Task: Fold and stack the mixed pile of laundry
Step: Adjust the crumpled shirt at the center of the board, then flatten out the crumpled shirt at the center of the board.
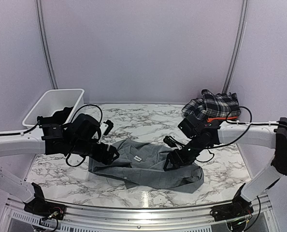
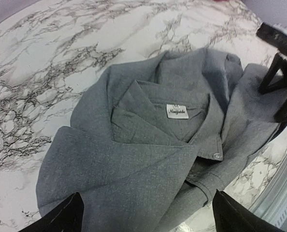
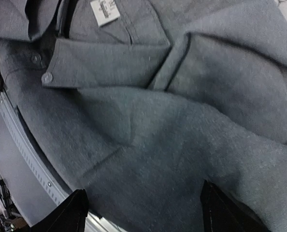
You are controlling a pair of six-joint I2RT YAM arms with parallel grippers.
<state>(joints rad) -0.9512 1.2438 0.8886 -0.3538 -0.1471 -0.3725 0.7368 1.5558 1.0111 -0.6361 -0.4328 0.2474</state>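
Observation:
A grey collared button shirt (image 1: 146,166) lies crumpled on the marble table, its white neck label (image 2: 177,111) facing up. My left gripper (image 1: 112,155) hovers over the shirt's left edge. It is open, its fingertips (image 2: 61,217) spread wide above the cloth (image 2: 134,164) with nothing between them. My right gripper (image 1: 173,162) is over the shirt's right part, also open, and grey fabric (image 3: 148,145) fills the view below its fingers (image 3: 225,210). A black-and-white plaid piece (image 1: 213,105) sits at the back right on a red-pink piece (image 1: 216,119).
A white basket (image 1: 47,104) stands at the back left with dark cloth (image 1: 61,116) inside. The table's metal front rail (image 1: 143,209) runs just past the shirt's near edge. The right arm (image 2: 281,63) shows in the left wrist view beside the shirt.

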